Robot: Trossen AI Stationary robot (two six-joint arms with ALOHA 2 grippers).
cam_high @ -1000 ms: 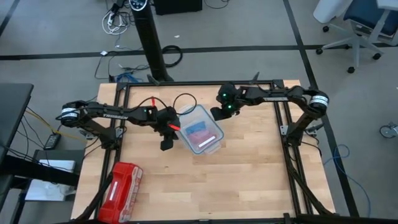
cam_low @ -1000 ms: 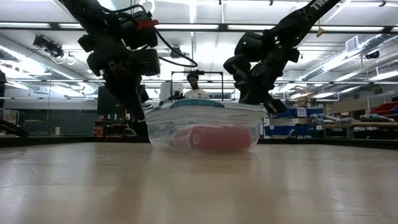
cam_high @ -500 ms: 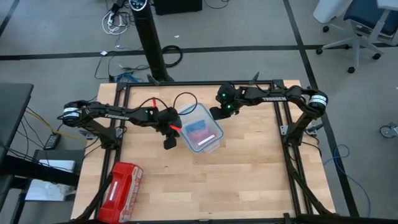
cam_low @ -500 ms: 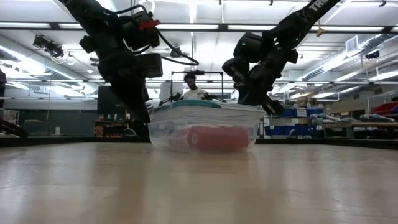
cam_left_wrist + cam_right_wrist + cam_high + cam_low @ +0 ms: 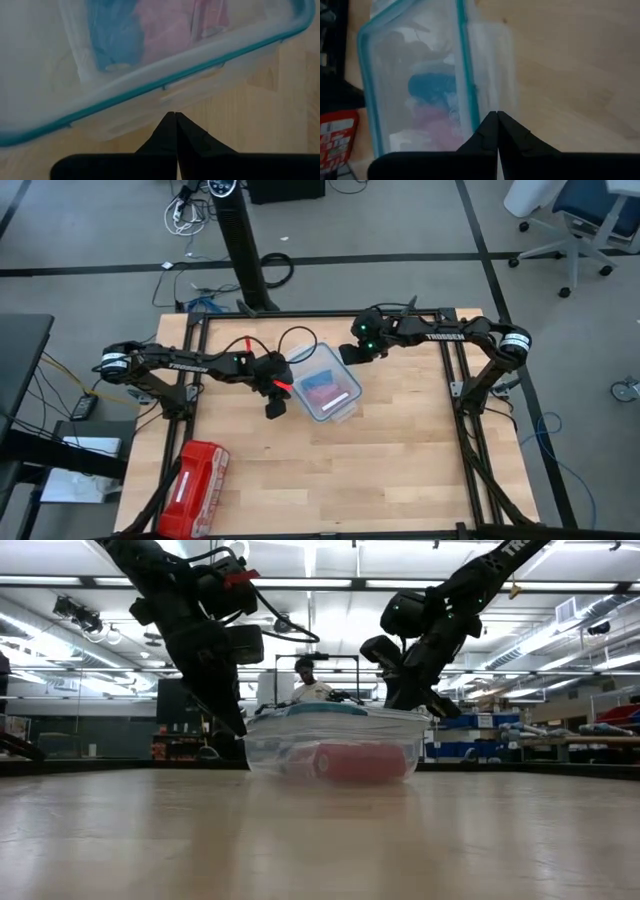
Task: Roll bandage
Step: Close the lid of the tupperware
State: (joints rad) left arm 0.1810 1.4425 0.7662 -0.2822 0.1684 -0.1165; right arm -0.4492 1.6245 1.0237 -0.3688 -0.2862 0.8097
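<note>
We see the bandage (image 5: 112, 37) inside the lidded clear box (image 5: 322, 385) mid-table — our left gripper (image 5: 275, 406) pinched shut at its left, right gripper (image 5: 347, 354) shut just beyond its far edge.

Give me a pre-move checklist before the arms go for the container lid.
1. Lid on the clear container: ok, teal-rimmed lid seated.
2. Bandage located: ok, blue roll inside, beside pink-red rolls.
3. Left gripper: not ok for grasping, fingers shut, just off the container's edge.
4. Right gripper: not ok for grasping, fingers shut, above the container's far corner.
5. Contact with the container: cannot tell for either gripper.
6. Red pack: ok, lies at the table's near left corner, away from both arms.
</note>
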